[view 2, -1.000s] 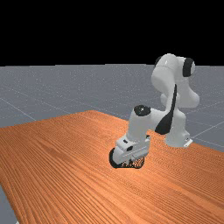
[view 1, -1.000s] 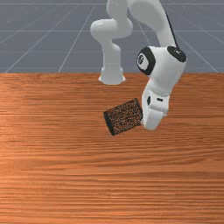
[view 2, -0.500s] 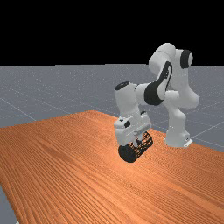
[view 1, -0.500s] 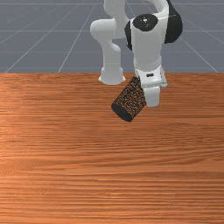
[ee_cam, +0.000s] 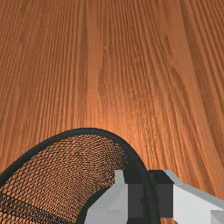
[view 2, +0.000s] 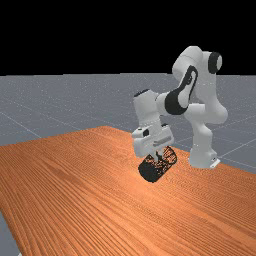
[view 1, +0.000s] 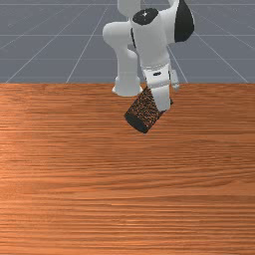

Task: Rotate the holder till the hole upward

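Likely light, springy mesh holder (view 1: 143, 108) | best taken by stiff rim (ee_cam: 89, 131) | clamped across wall (ee_cam: 65, 175) in gripper (ee_cam: 150, 193)

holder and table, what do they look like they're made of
The holder looks like black wire mesh, probably matt-coated metal: wood shows through its fine grid. Its rim seems a thicker, solid band. The table appears to be lightly polished wood, with long grain lines and soft highlights.

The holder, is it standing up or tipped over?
Tipped: the holder slants in the front view, its dark bottom facing out towards us, not flat down.
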Controlling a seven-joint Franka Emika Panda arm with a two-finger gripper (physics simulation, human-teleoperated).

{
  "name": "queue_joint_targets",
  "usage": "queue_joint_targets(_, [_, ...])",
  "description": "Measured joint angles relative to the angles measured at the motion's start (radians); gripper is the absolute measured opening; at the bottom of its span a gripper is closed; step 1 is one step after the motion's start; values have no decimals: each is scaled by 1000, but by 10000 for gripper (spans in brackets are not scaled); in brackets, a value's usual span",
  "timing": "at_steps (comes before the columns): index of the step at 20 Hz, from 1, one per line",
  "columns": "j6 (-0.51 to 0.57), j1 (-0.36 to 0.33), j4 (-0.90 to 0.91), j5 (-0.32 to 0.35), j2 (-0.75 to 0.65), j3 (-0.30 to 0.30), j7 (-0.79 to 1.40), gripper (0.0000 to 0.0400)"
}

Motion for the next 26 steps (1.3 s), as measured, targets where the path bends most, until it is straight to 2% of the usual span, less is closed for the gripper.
queue_joint_targets(1, [-92,-43,20,129,35,21,-115,48])
queue_joint_targets(2, [-105,-66,23,178,60,35,-162,46])
queue_joint_targets(4, [39,-65,-13,152,70,46,-152,41])
queue_joint_targets(5, [9,-80,-47,210,63,48,-206,46])
queue_joint_targets(6, [120,-44,-101,115,16,32,-117,33])
queue_joint_targets(7, [129,-53,-100,137,28,41,-142,32])
queue_joint_targets(8, [22,-14,2,-59,94,8,62,34])
queue_joint_targets(9, [28,-16,6,-55,114,9,58,70])
queue_joint_targets(10, [49,-17,6,-48,138,12,50,60])
queue_joint_targets(11, [216,-24,-80,-46,122,31,-99,58])
queue_joint_targets(12, [243,-24,-80,-31,135,33,-82,35])
queue_joint_targets(13, [259,-24,-76,-21,141,34,-77,33])
queue_joint_targets(16, [309,-36,-60,10,162,44,-100,69])
queue_joint_targets(17, [336,20,-57,-78,168,-5,31,68])
queue_joint_targets(18, [348,32,-51,-92,175,-15,48,77])
queue_joint_targets(20, [359,56,-102,-149,138,-35,106,42])
queue_joint_targets(21, [369,69,-129,-174,113,-40,130,42])
queue_joint_targets(22, [404,28,-177,-72,80,7,35,33])
queue_joint_targets(23, [417,26,-209,-59,56,15,25,32])
queue_joint_targets(24, [427,30,-236,-63,37,16,30,172])
queue_joint_targets(25, [424,9,-251,-3,27,40,-54,262])
queue_joint_targets(26, [428,9,-266,-2,17,42,-62,316])
